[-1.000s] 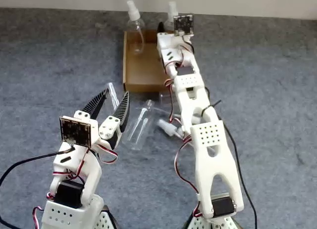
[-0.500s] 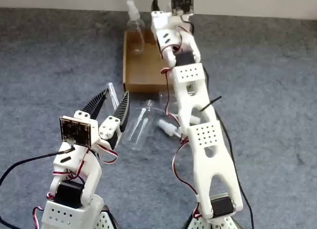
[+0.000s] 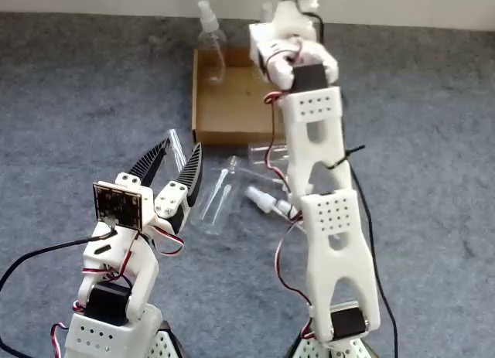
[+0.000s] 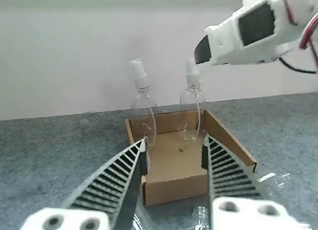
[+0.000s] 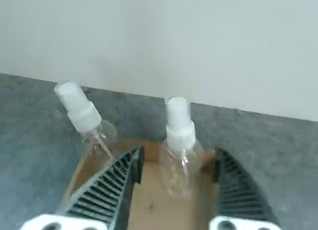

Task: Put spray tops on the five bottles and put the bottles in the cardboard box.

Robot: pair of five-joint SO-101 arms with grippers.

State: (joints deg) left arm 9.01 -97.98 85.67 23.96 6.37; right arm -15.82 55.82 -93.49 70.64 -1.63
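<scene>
High view: the right arm (image 3: 313, 134) stretches over the right side of the box (image 3: 220, 126) to its far edge. The left gripper (image 3: 182, 145) hangs spread and empty near the box. A loose bottle (image 3: 216, 199) and a spray top (image 3: 261, 198) lie between the arms.

Left wrist view: a capped left bottle (image 4: 143, 108) and a capped right bottle (image 4: 192, 106) stand at the box's far wall.

Right wrist view: the right gripper (image 5: 177, 155), spread and empty, faces the right bottle.

The left arm (image 3: 124, 269) sits folded at the near left, its left gripper (image 3: 181, 144) raised, jaws spread wide. The right arm (image 3: 317, 141) stretches far, right gripper (image 5: 179, 151) likewise parted
</scene>
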